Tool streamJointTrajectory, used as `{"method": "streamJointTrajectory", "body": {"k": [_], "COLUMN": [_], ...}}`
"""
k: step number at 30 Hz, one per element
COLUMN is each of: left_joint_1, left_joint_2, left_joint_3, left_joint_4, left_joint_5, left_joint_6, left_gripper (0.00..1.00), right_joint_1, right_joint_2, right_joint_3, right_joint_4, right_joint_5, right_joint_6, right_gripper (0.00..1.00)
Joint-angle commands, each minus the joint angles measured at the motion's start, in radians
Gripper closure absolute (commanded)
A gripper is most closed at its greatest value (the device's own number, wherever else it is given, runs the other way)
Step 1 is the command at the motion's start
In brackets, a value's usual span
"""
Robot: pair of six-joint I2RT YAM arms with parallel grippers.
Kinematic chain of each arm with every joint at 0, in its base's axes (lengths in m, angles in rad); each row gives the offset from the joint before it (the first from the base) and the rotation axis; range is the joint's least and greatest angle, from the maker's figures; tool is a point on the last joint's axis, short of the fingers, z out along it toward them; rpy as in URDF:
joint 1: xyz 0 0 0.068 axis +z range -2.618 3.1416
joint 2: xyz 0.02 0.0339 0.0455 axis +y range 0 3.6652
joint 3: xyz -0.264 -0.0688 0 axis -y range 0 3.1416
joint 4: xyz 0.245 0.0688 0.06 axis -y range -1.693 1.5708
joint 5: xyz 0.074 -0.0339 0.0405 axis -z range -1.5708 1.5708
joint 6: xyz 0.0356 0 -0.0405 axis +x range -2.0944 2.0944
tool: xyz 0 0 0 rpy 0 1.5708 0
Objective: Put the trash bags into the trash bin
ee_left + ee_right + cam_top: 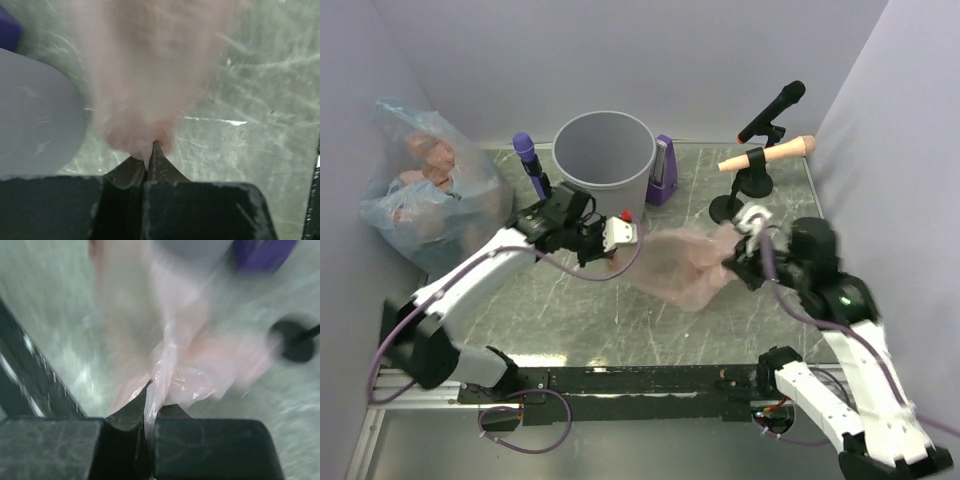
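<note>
A translucent pink trash bag (680, 262) hangs stretched between my two grippers, in front of the grey trash bin (603, 150). My left gripper (625, 250) is shut on the bag's left end; the left wrist view shows its jaws pinched together (151, 150) on pink film (145, 75), with the bin's wall (35, 125) beside them. My right gripper (735, 262) is shut on the right end, where a fold of the bag (200, 365) runs down between the closed jaws (150, 397). A second trash bag (425, 190), bluish-clear with pinkish contents, lies at the far left.
A purple microphone (528, 160) stands left of the bin and a small purple box (663, 170) right of it. A black microphone (772, 108) and a peach one (770, 155) stand on round-based stands (727, 208) at the back right. Walls close in on both sides.
</note>
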Motion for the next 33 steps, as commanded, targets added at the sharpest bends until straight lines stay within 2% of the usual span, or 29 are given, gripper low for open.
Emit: {"method": "streamJointTrajectory", "body": {"k": [1,4,7,9,11,13,14,15,16,18,21,23,24,25,26,27,28,29,30,33], "left_joint_1": [-0.009,-0.003,0.002,0.002,0.002,0.002,-0.001,-0.009,-0.015,-0.026,-0.026,-0.024,-0.026,-0.026,-0.028,-0.032,-0.035,-0.037,-0.034,-0.032], "left_joint_2": [-0.164,0.003,0.158,0.249,0.248,0.173,0.132,0.105,0.085,0.061,0.007,-0.034,-0.054,-0.067,-0.074,-0.085,-0.102,-0.129,-0.158,-0.24], "left_joint_3": [0.121,0.398,0.763,1.0,1.106,1.002,0.917,0.865,0.828,0.773,0.563,0.379,0.278,0.202,0.118,0.037,-0.019,-0.054,-0.059,-0.042], "left_joint_4": [0.232,0.173,0.21,0.315,0.525,0.914,1.033,1.105,1.1,1.017,0.851,0.626,0.466,0.237,0.042,-0.115,-0.153,-0.138,-0.115,-0.016], "left_joint_5": [0.047,-0.023,-0.14,-0.226,-0.293,-0.324,-0.311,-0.286,-0.247,-0.226,-0.228,-0.153,-0.096,-0.053,-0.053,-0.104,-0.148,-0.159,-0.15,-0.032], "left_joint_6": [-0.163,-0.261,-0.367,-0.411,-0.433,-0.408,-0.383,-0.344,-0.306,-0.26,-0.261,-0.145,-0.006,0.189,0.369,0.515,0.533,0.486,0.428,0.273], "left_gripper": [0.99,0.99,0.99,0.99,0.99,0.99,0.99,0.99,0.99,0.99,0.99,0.99,0.99,0.99,0.99,0.99,0.99,0.99,0.99,0.99], "right_joint_1": [-0.004,-0.007,-0.009,-0.008,0.003,0.034,0.06,0.092,0.118,0.14,0.138,0.126,0.124,0.124,0.117,0.111,0.095,0.086,0.097,0.089], "right_joint_2": [0.079,0.268,0.457,0.529,0.534,0.488,0.461,0.431,0.405,0.347,0.253,0.166,0.143,0.143,0.15,0.144,0.103,0.041,-0.041,-0.165], "right_joint_3": [0.229,0.428,0.736,0.952,1.028,0.978,0.941,0.891,0.828,0.69,0.452,0.249,0.165,0.105,0.062,0.033,-0.007,-0.006,-0.001,0.029], "right_joint_4": [0.149,0.233,0.334,0.492,0.702,0.941,1.021,1.066,1.083,1.083,0.984,0.833,0.66,0.39,0.145,-0.115,-0.283,-0.385,-0.313,-0.089], "right_joint_5": [0.082,0.271,0.408,0.396,0.349,0.307,0.292,0.285,0.295,0.35,0.486,0.557,0.536,0.441,0.275,0.092,-0.079,-0.118,-0.074,0.023], "right_joint_6": [0.167,0.178,0.112,0.043,-0.031,-0.132,-0.188,-0.262,-0.319,-0.349,-0.278,-0.225,-0.235,-0.238,-0.256,-0.308,-0.397,-0.466,-0.382,-0.375], "right_gripper": [1.0,1.0,1.0,1.0,1.0,1.0,1.0,1.0,1.0,1.0,1.0,1.0,1.0,1.0,1.0,1.0,1.0,1.0,1.0,1.0]}}
